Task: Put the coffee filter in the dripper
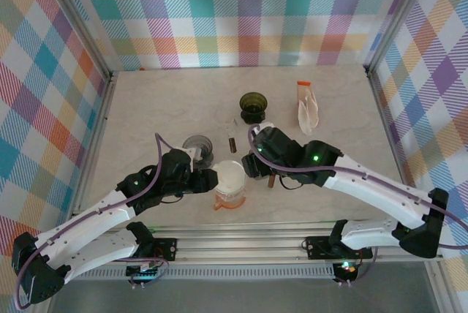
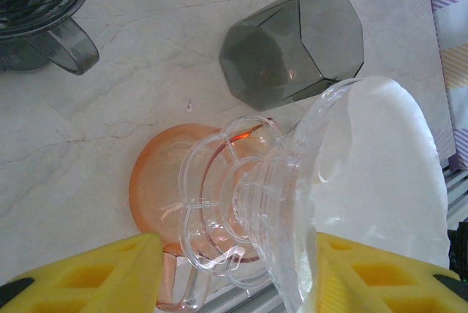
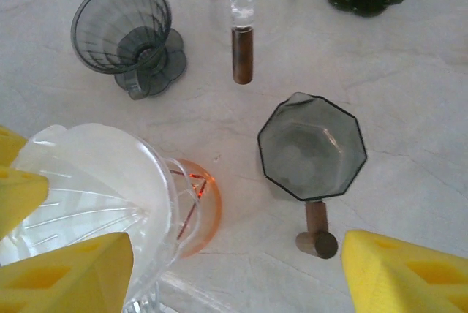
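L gripper (image 2: 234,254) part-closed, at rim of clear dripper (image 2: 292,203) right over orange cup (image 2: 157,189). White coffee filter (image 2: 387,167) sits inside the clear one. R gripper (image 3: 234,276) spread wide, holding nothing, one finger (image 3: 69,273) just beside its rim. Drippers: 3, incl. grey dripper (image 1: 197,146) & dk green dripper (image 1: 254,106). 1 grey octagonal cup (image 3: 311,148) w/ brown handle. 1 filter pack (image 1: 308,104) back R, tag too small to read.

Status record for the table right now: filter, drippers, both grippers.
filter: white filter sits inside the clear dripper
clear dripper: over the orange cup; contact unclear
left gripper: part open, at clear dripper's rim
right gripper: open, beside clear dripper, holding nothing
elsewhere: grey dripper, grey octagonal cup, green dripper, filter bag
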You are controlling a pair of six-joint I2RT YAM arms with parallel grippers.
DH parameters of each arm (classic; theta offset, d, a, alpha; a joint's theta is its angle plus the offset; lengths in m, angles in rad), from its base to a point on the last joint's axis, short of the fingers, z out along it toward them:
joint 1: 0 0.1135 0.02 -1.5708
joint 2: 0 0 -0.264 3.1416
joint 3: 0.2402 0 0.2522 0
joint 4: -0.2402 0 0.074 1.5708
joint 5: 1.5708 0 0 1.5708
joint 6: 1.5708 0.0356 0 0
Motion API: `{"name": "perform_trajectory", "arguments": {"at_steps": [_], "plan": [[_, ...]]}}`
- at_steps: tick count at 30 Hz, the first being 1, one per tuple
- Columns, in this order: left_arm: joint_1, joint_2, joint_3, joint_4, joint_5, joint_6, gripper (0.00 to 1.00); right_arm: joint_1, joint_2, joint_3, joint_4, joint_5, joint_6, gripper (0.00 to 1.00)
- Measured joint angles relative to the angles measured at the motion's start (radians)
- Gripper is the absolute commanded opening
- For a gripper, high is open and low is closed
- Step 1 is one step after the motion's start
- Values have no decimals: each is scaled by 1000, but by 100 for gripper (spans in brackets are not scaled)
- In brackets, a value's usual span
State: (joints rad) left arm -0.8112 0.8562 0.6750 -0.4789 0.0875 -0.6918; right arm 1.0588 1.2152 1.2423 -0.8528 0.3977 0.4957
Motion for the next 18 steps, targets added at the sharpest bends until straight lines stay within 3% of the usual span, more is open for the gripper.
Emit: {"name": "perform_trajectory", "arguments": {"at_steps": [18], "plan": [[0,-13,1,-1,-2,0,67,0,-56,-59,23,41,26,76]]}}
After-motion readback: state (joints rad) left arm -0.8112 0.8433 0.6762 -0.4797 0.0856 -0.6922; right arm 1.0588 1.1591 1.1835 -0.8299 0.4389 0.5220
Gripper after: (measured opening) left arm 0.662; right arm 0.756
